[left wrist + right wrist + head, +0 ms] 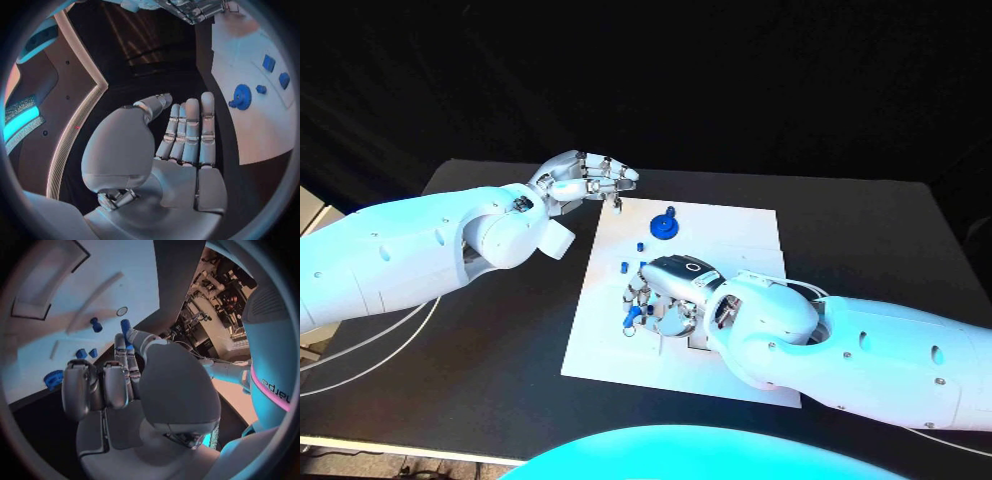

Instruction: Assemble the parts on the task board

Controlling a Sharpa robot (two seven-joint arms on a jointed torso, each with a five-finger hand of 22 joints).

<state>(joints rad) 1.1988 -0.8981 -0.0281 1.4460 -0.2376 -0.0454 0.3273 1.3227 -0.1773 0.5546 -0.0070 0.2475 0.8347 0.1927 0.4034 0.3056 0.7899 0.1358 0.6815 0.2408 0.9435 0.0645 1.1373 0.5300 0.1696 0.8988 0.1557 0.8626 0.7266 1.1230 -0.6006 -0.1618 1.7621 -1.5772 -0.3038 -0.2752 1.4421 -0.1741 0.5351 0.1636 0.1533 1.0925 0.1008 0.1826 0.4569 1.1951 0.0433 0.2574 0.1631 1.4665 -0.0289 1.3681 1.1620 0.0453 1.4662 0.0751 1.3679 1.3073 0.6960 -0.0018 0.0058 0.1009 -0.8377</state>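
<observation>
The white task board (733, 225) lies mid-table. A round blue gear-like part (665, 227) sits near its far edge, also in the left wrist view (242, 96) and the right wrist view (54, 378). Small blue parts (640, 246) lie beside it. My right hand (668, 292) hovers low over the board's left-middle, and its thumb and a fingertip pinch a short blue peg (125, 329). My left hand (584, 180) is at the board's far left corner with fingers straight and nothing in it (187, 135).
The board has a rectangular recess (44, 282) and a small round hole (122, 311). More loose blue parts (95, 325) lie near my right fingertips. Black table (877, 230) surrounds the board.
</observation>
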